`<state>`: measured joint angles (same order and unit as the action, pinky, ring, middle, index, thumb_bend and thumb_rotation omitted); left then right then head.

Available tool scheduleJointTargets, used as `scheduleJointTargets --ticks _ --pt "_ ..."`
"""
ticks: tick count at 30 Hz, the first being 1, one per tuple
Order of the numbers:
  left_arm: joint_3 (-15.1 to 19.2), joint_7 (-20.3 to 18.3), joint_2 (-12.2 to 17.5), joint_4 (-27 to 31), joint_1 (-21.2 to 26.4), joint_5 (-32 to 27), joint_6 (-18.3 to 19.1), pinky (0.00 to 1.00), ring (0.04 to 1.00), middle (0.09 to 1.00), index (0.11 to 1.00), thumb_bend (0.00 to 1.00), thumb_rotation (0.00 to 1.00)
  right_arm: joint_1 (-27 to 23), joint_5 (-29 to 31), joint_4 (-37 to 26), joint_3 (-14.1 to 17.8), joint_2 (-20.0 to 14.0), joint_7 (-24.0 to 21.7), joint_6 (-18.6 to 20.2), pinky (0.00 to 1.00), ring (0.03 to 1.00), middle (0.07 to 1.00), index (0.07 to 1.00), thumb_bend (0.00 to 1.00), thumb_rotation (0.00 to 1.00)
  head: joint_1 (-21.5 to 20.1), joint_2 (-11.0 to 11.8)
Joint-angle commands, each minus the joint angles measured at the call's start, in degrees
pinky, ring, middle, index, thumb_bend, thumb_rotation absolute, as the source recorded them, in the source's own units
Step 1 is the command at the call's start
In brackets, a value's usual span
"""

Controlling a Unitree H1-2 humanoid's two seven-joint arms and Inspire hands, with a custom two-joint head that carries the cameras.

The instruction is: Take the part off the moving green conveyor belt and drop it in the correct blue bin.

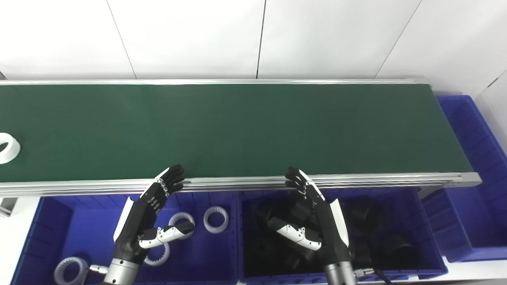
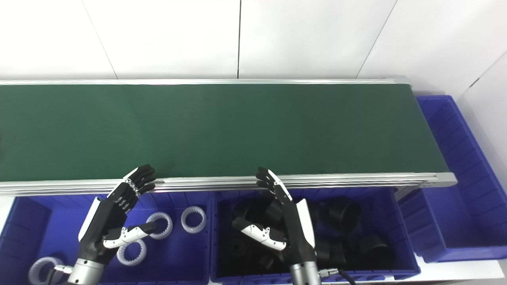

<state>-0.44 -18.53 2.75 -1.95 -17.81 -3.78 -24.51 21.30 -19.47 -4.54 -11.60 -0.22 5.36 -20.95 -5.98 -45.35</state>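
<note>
While both arms reach up from below: nothing is held.
Left hand [image 1: 148,221]: fingers spread, empty, over the left blue bin [image 1: 51,221] of white rings.
Right hand [image 1: 313,221]: fingers spread, empty, over the middle blue bin [image 1: 429,245] of black parts.
White ring part [image 1: 7,147]: on the green conveyor belt [image 1: 237,126], far left edge.
</note>
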Motion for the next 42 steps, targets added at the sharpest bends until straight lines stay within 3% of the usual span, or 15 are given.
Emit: scheduleJointTargets --ticks 1,10,12,13,14,16,20,28,38,40,42 --pt "0.3 -0.8 -0.2 1.7 0.0 -1.0 -2.4 0.84 0.876 0.887 0.876 0.83 0.34 0.1 -0.3 -1.9 0.1 0.5 0.3 0.2 0.72 0.801 0.837 0.876 0.73 0.51 0.1 0.0" --pt "0.7 -1.1 -0.4 1.8 -0.2 -0.9 -2.4 0.84 0.873 0.888 0.872 0.83 0.33 0.2 -0.2 -1.7 0.0 0.6 0.3 -0.3 0.72 0.797 0.837 0.872 0.73 0.51 0.3 0.0" --pt "0.5 -0.8 -0.4 1.9 -0.3 -0.3 -2.4 0.84 0.873 0.889 0.874 0.83 0.34 0.3 0.1 -1.6 0.1 0.5 0.2 -0.3 0.72 0.799 0.838 0.873 0.73 0.51 3.0 0.6" --pt "0.3 -0.5 -0.6 1.7 -0.2 0.3 -2.4 0.84 0.873 0.889 0.875 0.82 0.34 0.4 0.7 -1.6 0.2 0.3 0.0 -0.4 0.73 0.802 0.84 0.876 0.73 0.51 7.7 1.8" --pt "0.2 -0.3 -0.7 1.5 -0.2 0.6 -2.4 0.83 0.868 0.886 0.872 0.83 0.35 0.4 1.1 -1.5 0.3 0.1 -0.1 -0.5 0.73 0.805 0.844 0.877 0.73 0.49 7.7 1.8" --pt "-0.6 0.7 -1.9 1.2 -0.5 1.7 -2.4 0.81 0.858 0.875 0.86 0.85 0.35 0.7 3.2 -1.8 0.7 -0.8 -0.8 -0.6 0.75 0.81 0.848 0.883 0.72 0.47 16.7 4.6" --pt "-3.1 2.5 -3.4 0.7 -0.7 3.4 -2.4 0.8 0.853 0.876 0.829 0.91 0.34 0.8 5.1 -1.8 1.7 -2.5 -1.5 -1.8 0.77 0.825 0.852 0.892 0.63 0.38 23.3 8.4" --pt "-7.6 9.8 -3.2 1.9 -0.9 7.3 -2.4 0.82 0.857 0.872 0.832 0.9 0.35 0.8 6.4 -2.5 1.8 -3.5 -2.3 -1.1 0.8 0.852 0.866 0.906 0.52 0.28 24.8 11.1" --pt "-12.2 15.6 -0.7 1.9 0.3 7.5 -2.4 0.82 0.863 0.879 0.832 0.92 0.37 -0.4 6.8 0.1 2.2 -4.1 -2.6 -3.2 0.78 0.837 0.859 0.901 0.56 0.27 24.4 14.1" --pt "-12.6 16.1 -0.3 1.8 0.4 7.3 -2.4 0.81 0.858 0.881 0.826 0.94 0.38 -0.7 6.9 1.4 2.1 -4.0 -2.4 -4.1 0.77 0.83 0.854 0.897 0.57 0.27 23.1 17.4" --pt "-12.8 16.5 0.1 1.7 0.5 6.9 -2.4 0.8 0.85 0.88 0.819 0.95 0.39 -0.9 6.0 2.8 1.9 -4.1 -1.6 -5.4 0.76 0.819 0.848 0.89 0.56 0.23 22.5 19.0"
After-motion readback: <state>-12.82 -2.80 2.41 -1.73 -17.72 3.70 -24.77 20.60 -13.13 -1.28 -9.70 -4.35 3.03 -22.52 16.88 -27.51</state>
